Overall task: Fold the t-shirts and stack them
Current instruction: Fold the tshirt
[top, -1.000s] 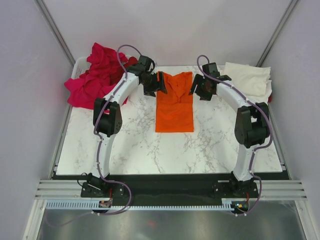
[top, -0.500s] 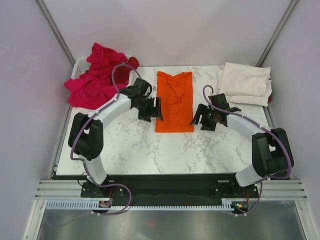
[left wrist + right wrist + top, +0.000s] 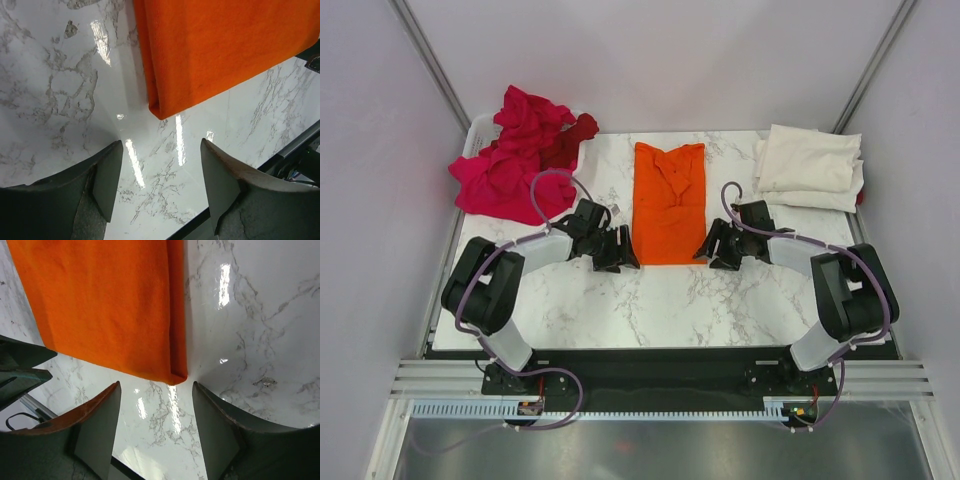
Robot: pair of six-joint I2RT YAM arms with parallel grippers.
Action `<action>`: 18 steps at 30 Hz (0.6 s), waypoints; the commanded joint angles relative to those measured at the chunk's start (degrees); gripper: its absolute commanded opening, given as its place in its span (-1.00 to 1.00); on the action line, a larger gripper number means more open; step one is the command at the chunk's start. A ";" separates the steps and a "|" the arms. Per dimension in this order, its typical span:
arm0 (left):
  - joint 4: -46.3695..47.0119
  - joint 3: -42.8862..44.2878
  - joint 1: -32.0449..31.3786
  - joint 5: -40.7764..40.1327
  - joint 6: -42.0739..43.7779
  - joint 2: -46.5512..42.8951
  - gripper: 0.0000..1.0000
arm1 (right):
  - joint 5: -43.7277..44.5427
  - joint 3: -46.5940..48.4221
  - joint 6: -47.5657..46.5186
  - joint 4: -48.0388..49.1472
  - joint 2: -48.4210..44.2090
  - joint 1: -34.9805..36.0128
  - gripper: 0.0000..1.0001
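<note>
We see L hand point(image 3: 161, 144) & R hand point(image 3: 156, 385) both spread, low over desk point(image 3: 650, 300), just off orange t-shirt point(image 3: 670, 205) near corners.

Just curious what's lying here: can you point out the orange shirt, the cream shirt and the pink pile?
orange shirt point(image 3: 669, 205): top view, middle of the folded cloth.
cream shirt point(image 3: 810, 165): top view, its upper face.
pink pile point(image 3: 505, 175): top view, its crumpled middle.

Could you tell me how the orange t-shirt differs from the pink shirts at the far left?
The bright orange cotton t-shirt lies folded flat as a narrow central strip; the magenta-pink cotton shirts sit crumpled in a heap far left. Orange is one garment; pink seems several. Both are plain.
</note>
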 commanded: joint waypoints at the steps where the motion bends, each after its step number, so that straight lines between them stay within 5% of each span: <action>1: 9.05 -1.36 0.12 -0.98 -2.72 -2.29 0.40 | 0.32 -1.27 -0.01 4.12 1.90 0.15 0.34; 10: 12.92 -1.80 0.12 -1.08 -3.25 0.52 0.33 | 1.29 -1.36 -0.72 5.26 6.21 0.24 0.17; 18: 17.40 -3.29 0.12 0.59 -4.12 3.42 -0.08 | 1.12 -2.24 -1.16 5.97 7.44 0.24 -0.02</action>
